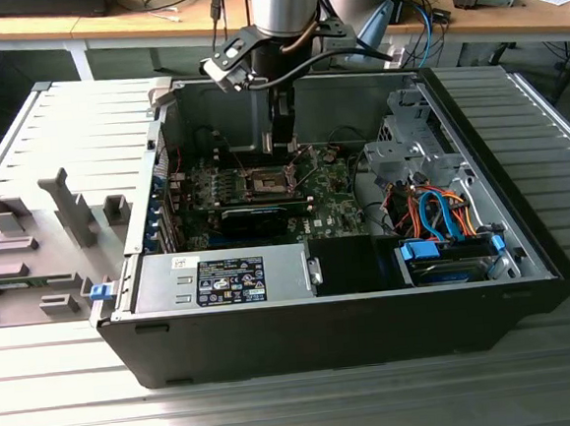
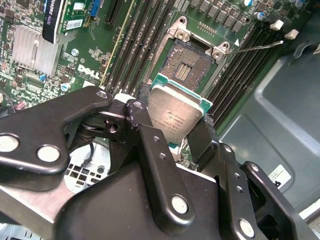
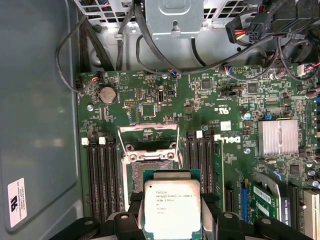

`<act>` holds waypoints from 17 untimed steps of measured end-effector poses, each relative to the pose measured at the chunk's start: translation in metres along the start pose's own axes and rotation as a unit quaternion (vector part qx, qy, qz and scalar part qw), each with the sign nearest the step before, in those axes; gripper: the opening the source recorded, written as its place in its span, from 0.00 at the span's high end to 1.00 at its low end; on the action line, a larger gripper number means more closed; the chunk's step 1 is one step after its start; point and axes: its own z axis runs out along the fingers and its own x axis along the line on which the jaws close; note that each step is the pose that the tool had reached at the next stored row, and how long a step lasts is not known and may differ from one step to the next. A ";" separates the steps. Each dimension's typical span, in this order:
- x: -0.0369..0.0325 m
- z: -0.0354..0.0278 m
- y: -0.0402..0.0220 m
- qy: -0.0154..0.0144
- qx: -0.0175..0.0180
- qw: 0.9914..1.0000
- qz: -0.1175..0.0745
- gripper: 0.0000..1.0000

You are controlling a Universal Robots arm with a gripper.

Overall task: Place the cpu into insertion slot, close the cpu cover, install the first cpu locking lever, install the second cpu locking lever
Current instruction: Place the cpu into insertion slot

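Holding the cpu [image 2: 177, 112] by two opposite edges, the gripper [image 2: 172, 125] hangs low inside the open computer case [image 1: 353, 326], above the green motherboard [image 3: 210, 115]. Its fingers [image 2: 137, 115] are about half open, gripping the chip, whose silvery face is turned up toward the cameras. The step in hand is, I judge, the first one: placing the cpu into the insertion slot [image 3: 150, 164]. This slot lies near the middle of the motherboard, between two banks of long black memory slots [image 3: 100, 175], and its dark centre is bare. The cpu cover [image 3: 148, 127] stands lifted open at the side of the slot away from the gripper. One thin locking lever [image 2: 260, 46] sticks out free, so nothing is closed yet. In both wrist views the chip is apart from the socket and overlaps only its near edge. Seating it seems to call for bringing the chip square over the rim and keeping it level.
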 end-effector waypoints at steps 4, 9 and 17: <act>0.0000 0.0007 0.0000 0.000 0.000 1.000 0.000 0.45; 0.0000 0.0018 0.0000 0.000 0.000 1.000 0.000 0.45; 0.0001 0.0033 0.0001 0.000 0.000 1.000 0.000 0.45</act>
